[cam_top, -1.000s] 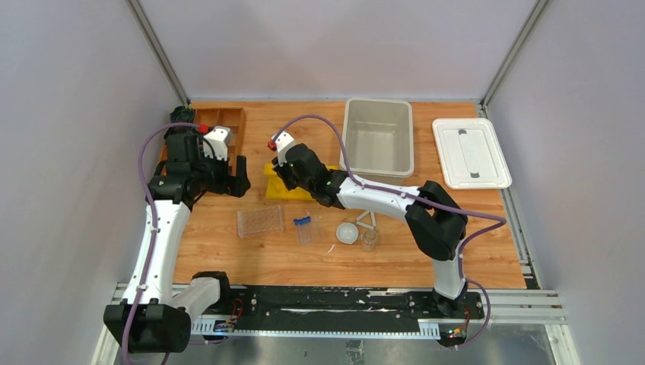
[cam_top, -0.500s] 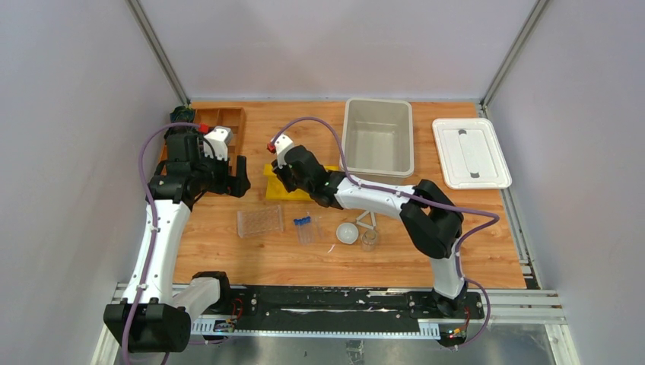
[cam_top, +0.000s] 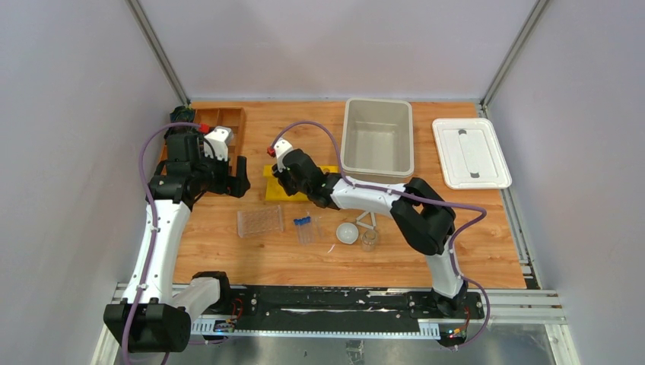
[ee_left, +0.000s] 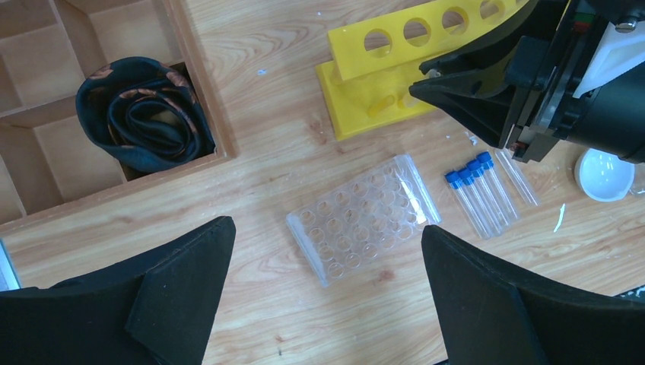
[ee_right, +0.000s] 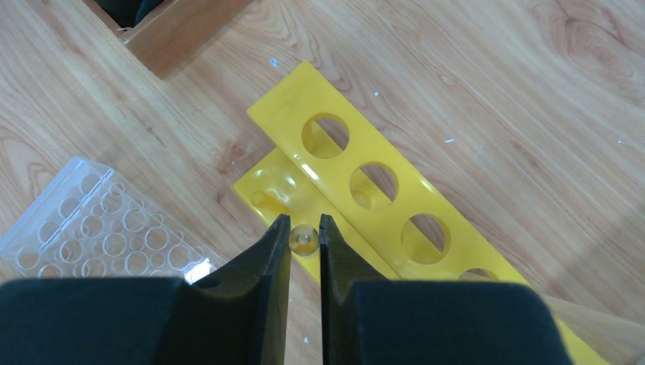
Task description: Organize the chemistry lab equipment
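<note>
While a tube point(ee_right: 304, 239) is being pinched upright between the nearly closed jaws of the right gripper point(ee_right: 304, 228), it is being held just above the near end of the yellow rack point(ee_right: 351, 156), beside the end hole and not yet over it. Loading tubes into this rack is judged to be the step in hand. For the next move, alignment of the tube's rounded tip over a hole is being called for, followed by a straight descent. The left gripper point(ee_left: 323, 232) is being held spread wide above the clear rack point(ee_left: 363, 220), near the remaining tubes point(ee_left: 479, 194) lying on the table. Compared with a second ago, the right elbow is being swung inward and the gripper lowered toward the yellow rack. The left arm is being kept in place.
</note>
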Robot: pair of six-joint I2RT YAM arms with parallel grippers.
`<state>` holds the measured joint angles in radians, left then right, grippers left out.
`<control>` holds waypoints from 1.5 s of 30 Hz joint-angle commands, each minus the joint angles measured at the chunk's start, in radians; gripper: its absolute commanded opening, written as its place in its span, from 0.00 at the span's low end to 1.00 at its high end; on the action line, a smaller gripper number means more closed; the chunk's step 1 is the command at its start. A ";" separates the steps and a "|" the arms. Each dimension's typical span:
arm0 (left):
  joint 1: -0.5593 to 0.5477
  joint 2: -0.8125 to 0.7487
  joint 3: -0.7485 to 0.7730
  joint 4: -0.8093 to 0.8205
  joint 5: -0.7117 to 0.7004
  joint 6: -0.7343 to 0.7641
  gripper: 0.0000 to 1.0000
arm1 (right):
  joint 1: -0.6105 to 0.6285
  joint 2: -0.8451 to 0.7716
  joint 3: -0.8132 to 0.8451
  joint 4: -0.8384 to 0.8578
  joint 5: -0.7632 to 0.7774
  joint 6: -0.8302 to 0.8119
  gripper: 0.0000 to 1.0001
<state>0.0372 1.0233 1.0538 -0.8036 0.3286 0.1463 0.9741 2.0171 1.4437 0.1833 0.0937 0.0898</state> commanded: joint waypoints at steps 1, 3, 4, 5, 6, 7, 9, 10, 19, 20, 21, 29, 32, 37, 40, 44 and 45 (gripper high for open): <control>0.007 -0.009 0.015 0.003 0.001 0.013 0.99 | -0.011 0.020 0.047 -0.024 -0.018 0.024 0.00; 0.008 -0.007 0.018 0.003 0.000 0.013 0.99 | -0.011 0.019 0.051 -0.030 -0.020 0.027 0.00; 0.008 -0.006 0.018 0.004 0.001 0.013 0.99 | -0.010 0.019 0.047 -0.028 -0.031 0.027 0.00; 0.009 -0.005 0.018 0.003 0.002 0.012 0.99 | -0.010 0.019 0.045 -0.026 -0.045 0.029 0.00; 0.009 -0.004 0.020 0.003 0.003 0.012 0.99 | -0.009 0.017 0.047 -0.025 -0.061 0.030 0.00; 0.009 -0.003 0.021 0.003 0.004 0.012 0.99 | -0.007 0.017 0.047 -0.028 -0.071 0.032 0.00; 0.009 -0.003 0.023 0.003 0.005 0.012 0.99 | -0.006 0.015 0.044 -0.031 -0.078 0.037 0.00; 0.009 -0.001 0.025 0.003 0.006 0.010 0.99 | -0.006 0.013 0.044 -0.033 -0.078 0.039 0.00; 0.011 0.002 0.031 0.003 0.006 0.006 0.99 | -0.020 0.007 0.045 -0.048 -0.053 0.005 0.03; 0.012 0.002 0.029 0.003 0.004 0.007 0.99 | -0.022 0.006 0.047 -0.055 -0.052 0.001 0.08; 0.011 0.000 0.028 0.003 0.004 0.008 0.99 | -0.024 0.005 0.049 -0.062 -0.053 -0.001 0.15; 0.011 0.001 0.038 0.002 0.012 0.000 0.99 | -0.014 -0.084 0.039 -0.073 -0.103 0.016 0.59; 0.011 -0.002 0.040 0.002 0.018 -0.002 0.99 | -0.011 -0.149 0.020 -0.089 -0.117 0.052 0.60; 0.012 -0.008 0.044 -0.009 0.016 0.001 0.99 | -0.005 -0.290 -0.090 -0.130 -0.169 0.108 0.43; 0.012 -0.019 0.044 -0.014 0.018 0.004 0.99 | -0.005 -0.371 -0.202 -0.159 -0.161 0.159 0.29; 0.012 -0.029 0.045 -0.017 0.026 0.001 0.99 | -0.006 -0.466 -0.373 -0.176 -0.097 0.219 0.19; 0.011 -0.029 0.047 -0.017 0.028 -0.003 0.99 | -0.007 -0.485 -0.412 -0.173 -0.066 0.232 0.18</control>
<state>0.0395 1.0176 1.0626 -0.8150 0.3347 0.1459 0.9646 1.5742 1.1667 0.0727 -0.0429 0.2386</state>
